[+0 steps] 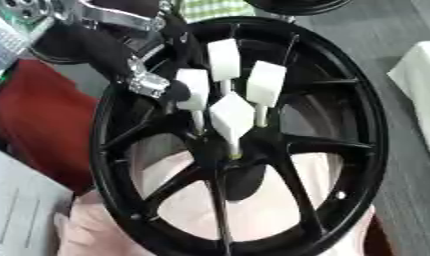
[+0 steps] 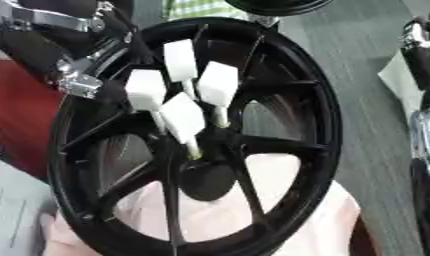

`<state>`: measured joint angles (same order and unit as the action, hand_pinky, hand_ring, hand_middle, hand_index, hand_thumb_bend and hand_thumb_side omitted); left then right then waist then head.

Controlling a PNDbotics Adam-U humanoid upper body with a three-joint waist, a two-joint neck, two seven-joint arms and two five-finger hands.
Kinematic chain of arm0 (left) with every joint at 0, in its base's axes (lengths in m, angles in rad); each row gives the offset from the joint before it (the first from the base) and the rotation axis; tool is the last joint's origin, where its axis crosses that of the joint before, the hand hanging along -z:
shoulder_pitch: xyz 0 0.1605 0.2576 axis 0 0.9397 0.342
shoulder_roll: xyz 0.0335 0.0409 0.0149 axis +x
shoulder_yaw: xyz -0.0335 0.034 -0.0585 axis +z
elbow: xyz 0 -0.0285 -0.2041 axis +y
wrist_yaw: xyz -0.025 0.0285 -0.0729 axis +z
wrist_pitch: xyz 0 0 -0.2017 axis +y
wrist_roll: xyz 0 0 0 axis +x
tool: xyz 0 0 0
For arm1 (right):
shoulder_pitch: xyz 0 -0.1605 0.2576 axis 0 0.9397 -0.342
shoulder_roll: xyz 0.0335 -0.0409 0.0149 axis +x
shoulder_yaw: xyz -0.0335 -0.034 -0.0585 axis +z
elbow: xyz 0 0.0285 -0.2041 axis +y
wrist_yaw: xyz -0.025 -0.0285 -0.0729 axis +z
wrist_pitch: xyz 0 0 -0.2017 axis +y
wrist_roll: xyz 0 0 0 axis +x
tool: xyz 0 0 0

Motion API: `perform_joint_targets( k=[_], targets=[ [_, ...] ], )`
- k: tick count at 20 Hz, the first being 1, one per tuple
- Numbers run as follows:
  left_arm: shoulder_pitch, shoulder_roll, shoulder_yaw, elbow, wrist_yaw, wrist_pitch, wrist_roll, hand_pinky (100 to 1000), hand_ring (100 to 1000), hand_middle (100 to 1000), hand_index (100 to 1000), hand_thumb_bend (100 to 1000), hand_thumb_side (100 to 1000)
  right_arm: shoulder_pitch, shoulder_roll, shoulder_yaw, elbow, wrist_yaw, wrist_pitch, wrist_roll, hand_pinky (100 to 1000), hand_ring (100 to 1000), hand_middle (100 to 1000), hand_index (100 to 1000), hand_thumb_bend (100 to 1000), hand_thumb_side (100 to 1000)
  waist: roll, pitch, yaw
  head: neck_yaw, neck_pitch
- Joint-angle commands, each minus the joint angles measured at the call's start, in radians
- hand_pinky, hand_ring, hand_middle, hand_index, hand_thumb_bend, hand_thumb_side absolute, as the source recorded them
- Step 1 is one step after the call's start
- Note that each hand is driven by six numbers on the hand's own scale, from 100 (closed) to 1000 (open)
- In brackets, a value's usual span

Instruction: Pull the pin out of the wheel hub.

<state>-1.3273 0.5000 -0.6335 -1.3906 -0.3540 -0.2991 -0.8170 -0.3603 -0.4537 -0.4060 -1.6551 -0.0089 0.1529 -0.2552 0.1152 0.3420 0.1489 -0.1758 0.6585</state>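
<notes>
A black spoked wheel [image 1: 358,150] lies flat and fills both views. Several pins with white block heads stand clustered in its hub [image 1: 227,150]. The leftmost pin [image 1: 194,87] has my left hand [image 1: 153,85] on it. That hand comes in from the upper left, and its black fingertips are curled against the white head. The other pins [image 1: 232,116] stand free beside it. Part of my right hand [image 2: 420,55] shows at the right edge of the right eye view, away from the wheel.
A pink cloth [image 1: 87,230] lies under the wheel. A red object [image 1: 35,120] and white paper [image 1: 17,210] lie to the left, and a white box [image 1: 420,75] sits to the right. Another dark wheel [image 1: 293,6] is at the top edge, over the grey floor [image 1: 402,200].
</notes>
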Motion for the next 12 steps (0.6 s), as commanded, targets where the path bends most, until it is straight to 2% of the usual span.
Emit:
perform_joint_targets(
  k=[1,7,12],
  targets=[
    [-0.013,0.005,0.006,0.011,-0.021,-0.1,-0.09,799,787,661,847,464,978,-0.012,-0.021,0.0,-0.027,-0.006,-0.002,0.003,945,1000,837,903,100,554,-0.003,-0.02,-0.002,0.007,-0.003],
    [-0.009,-0.015,0.003,0.046,-0.057,-0.124,-0.09,785,770,611,821,480,982,-0.014,-0.019,0.001,-0.028,-0.006,-0.002,0.005,945,1000,838,903,100,554,-0.006,-0.018,-0.004,0.012,-0.003],
    [-0.01,-0.027,0.012,0.062,-0.068,-0.144,-0.09,785,770,616,824,470,961,-0.014,-0.018,0.002,-0.028,-0.006,-0.002,0.007,945,1000,838,904,100,553,-0.008,-0.016,-0.005,0.016,-0.001]
  ],
)
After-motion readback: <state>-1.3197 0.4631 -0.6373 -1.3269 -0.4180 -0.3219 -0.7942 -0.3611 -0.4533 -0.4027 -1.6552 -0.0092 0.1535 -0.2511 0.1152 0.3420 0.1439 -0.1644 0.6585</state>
